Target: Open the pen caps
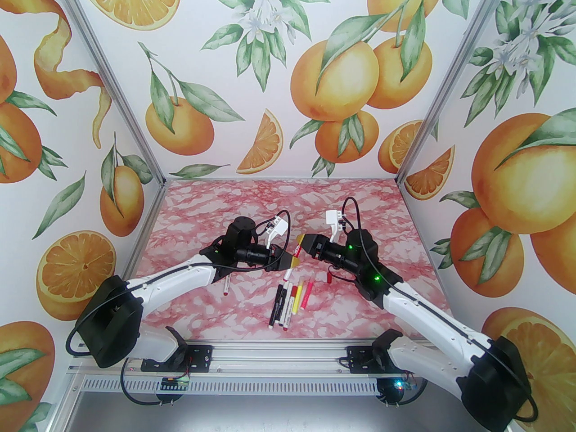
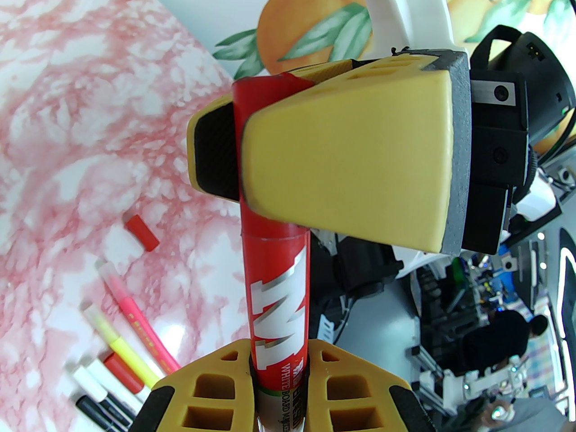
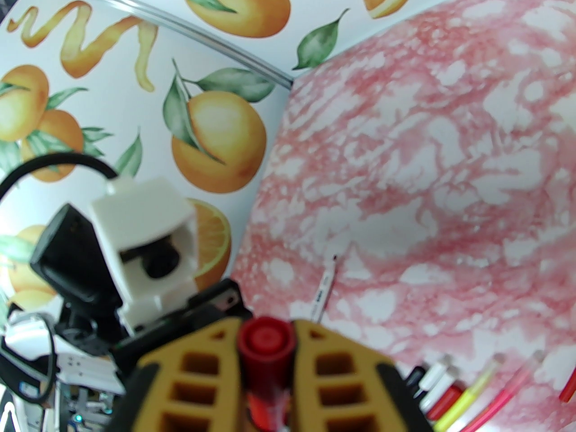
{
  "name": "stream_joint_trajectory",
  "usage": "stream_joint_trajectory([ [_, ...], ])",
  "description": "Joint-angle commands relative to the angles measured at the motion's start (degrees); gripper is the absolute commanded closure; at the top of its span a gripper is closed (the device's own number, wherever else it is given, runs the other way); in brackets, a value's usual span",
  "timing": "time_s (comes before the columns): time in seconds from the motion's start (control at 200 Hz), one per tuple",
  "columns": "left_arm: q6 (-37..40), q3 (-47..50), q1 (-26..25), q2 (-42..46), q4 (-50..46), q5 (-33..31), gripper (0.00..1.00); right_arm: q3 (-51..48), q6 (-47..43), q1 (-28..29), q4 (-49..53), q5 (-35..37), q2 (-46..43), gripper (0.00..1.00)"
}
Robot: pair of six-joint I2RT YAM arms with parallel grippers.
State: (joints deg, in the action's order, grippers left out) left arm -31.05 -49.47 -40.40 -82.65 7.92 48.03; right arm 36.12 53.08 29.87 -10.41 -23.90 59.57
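Observation:
A red whiteboard marker (image 2: 279,304) hangs in the air between my two grippers. My left gripper (image 2: 279,353) is shut on its barrel, and in the top view that gripper (image 1: 291,263) sits above the middle of the table. My right gripper (image 1: 302,242) faces it and is shut on the marker's red pen cap (image 2: 257,99), whose round end (image 3: 266,338) shows between the right fingers (image 3: 342,367). The cap still sits on the barrel. Several more pens (image 1: 288,302) lie side by side below, among them a yellow one (image 2: 121,347) and a pink one (image 2: 135,315).
A loose red cap (image 1: 329,277) lies on the pink marble table (image 1: 252,205) under the right arm, also seen in the left wrist view (image 2: 141,231). A single white pen (image 1: 225,286) lies under the left arm. Orange-print walls (image 1: 288,83) close in three sides.

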Motion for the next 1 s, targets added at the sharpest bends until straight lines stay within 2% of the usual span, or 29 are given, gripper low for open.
stream_joint_trajectory([
  [0.0, 2.0, 2.2, 0.2, 1.7, -3.6, 2.4, 1.00, 3.2, -0.8, -2.9, -1.6, -0.4, -1.3, 1.00],
  [0.13, 1.6, 3.6, 0.1, 2.1, -2.9, 3.0, 1.00, 3.8, -1.6, -4.3, -3.3, -3.0, -1.4, 1.00],
  [0.435, 0.8, 3.7, 0.1, 1.9, -1.5, 3.8, 1.00, 0.0, 3.0, -7.0, -15.7, -7.5, -1.1, 1.00],
  [0.6, 1.7, 2.9, 0.1, 1.4, -3.3, 2.7, 1.00, 0.6, 2.0, -7.0, -13.4, -6.8, -0.7, 1.00],
  [0.68, 4.1, 1.4, -0.4, 1.4, -7.6, 0.0, 1.00, 2.4, -0.3, -6.2, -7.0, -3.9, -0.9, 1.00],
  [0.786, 7.3, -1.3, -1.8, 1.3, -14.0, -5.9, 1.00, 6.0, -3.3, -4.2, 4.1, 3.5, -1.6, 1.00],
  [0.996, 14.3, -6.6, -6.5, 0.8, -26.8, -24.4, 1.00, 11.0, -4.0, -2.0, 17.2, 14.3, -1.3, 1.00],
])
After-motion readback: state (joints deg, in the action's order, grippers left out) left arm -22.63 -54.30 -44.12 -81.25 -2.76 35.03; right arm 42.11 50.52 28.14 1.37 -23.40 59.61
